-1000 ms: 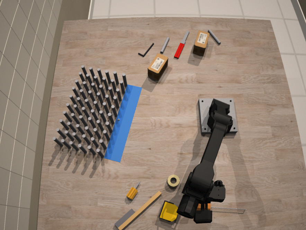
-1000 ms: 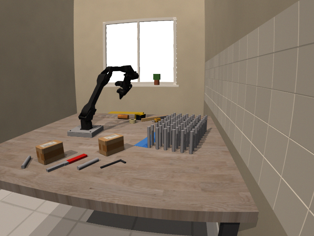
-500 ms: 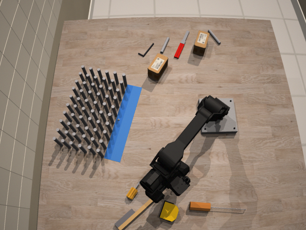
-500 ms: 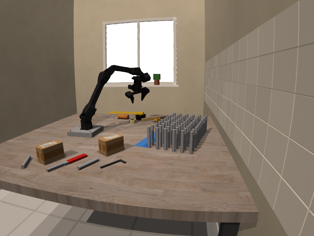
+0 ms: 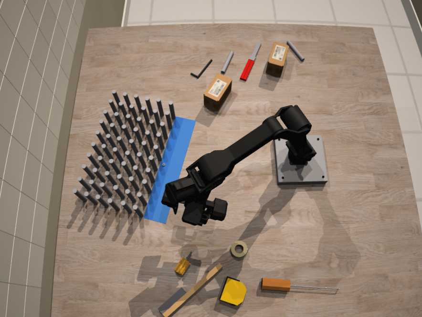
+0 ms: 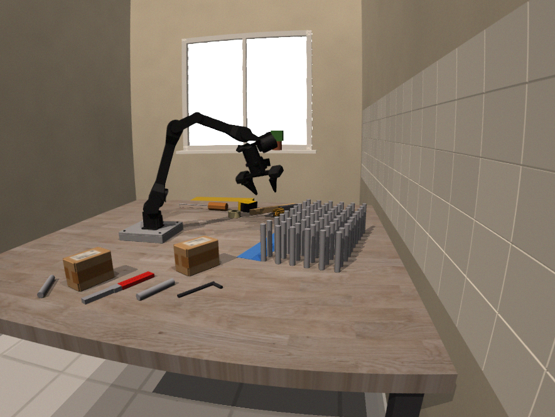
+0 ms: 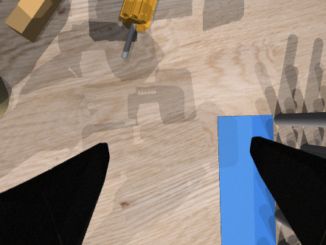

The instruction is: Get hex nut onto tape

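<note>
The small hex nut (image 5: 163,164) lies on the blue tape strip (image 5: 170,168), close to the strip's spacer-side edge. The grey spacers (image 5: 126,153) stand upright in a grid to the left of the strip; they also show in the exterior view (image 6: 314,226). My gripper (image 6: 261,187) is open and empty, high above the table over the near end of the strip. In the wrist view my gripper (image 7: 179,147) has its right finger over the strip's end (image 7: 245,177). The hook pick (image 5: 276,284) lies on the table at the front right, far from my gripper.
At the front lie a tape roll (image 5: 238,248), a stubby yellow screwdriver (image 5: 182,266), a wooden scraper (image 5: 191,290) and a yellow tape measure (image 5: 232,290). At the back lie two cardboard boxes (image 5: 217,91) (image 5: 278,58), a hex key (image 5: 202,70), a red-handled tool (image 5: 249,63) and grey rods.
</note>
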Tool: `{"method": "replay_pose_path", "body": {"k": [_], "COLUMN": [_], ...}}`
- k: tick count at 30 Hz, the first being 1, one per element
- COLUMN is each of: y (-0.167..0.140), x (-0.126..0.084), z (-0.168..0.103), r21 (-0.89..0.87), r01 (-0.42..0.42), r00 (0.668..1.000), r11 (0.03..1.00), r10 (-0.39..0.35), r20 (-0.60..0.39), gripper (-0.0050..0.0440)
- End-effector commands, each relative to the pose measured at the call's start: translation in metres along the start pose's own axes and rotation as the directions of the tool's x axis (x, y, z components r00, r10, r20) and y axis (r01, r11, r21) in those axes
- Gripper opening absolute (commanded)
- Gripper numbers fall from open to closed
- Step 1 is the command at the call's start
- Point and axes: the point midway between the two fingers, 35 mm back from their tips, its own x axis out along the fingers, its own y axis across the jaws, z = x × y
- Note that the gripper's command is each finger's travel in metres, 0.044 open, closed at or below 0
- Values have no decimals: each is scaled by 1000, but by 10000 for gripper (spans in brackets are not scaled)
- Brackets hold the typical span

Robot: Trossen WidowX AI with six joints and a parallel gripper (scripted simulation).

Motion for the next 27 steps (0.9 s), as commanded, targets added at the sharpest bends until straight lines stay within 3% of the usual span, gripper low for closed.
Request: {"method": "replay_pose_path", "body": {"k": [1, 7, 14, 16, 19, 23, 27], "y": [-26, -60, -75, -75, -76, -76, -72], "x": [-16, -24, -37, -37, -41, -40, -7], "z": [-24, -98, -175, -175, -190, -190, -201], "r21": [242, 571, 858, 858, 892, 892, 891], "r01": [145, 285, 370, 370, 375, 374, 373], "r00": [988, 951, 875, 875, 854, 854, 864], "r11": [959, 769, 356, 356, 254, 253, 258], "r10": [-154, -304, -443, -443, -469, -468, -448], "r20": [16, -66, -193, -193, -225, -226, -232], "gripper": [400, 400, 400, 400, 400, 400, 400]}}
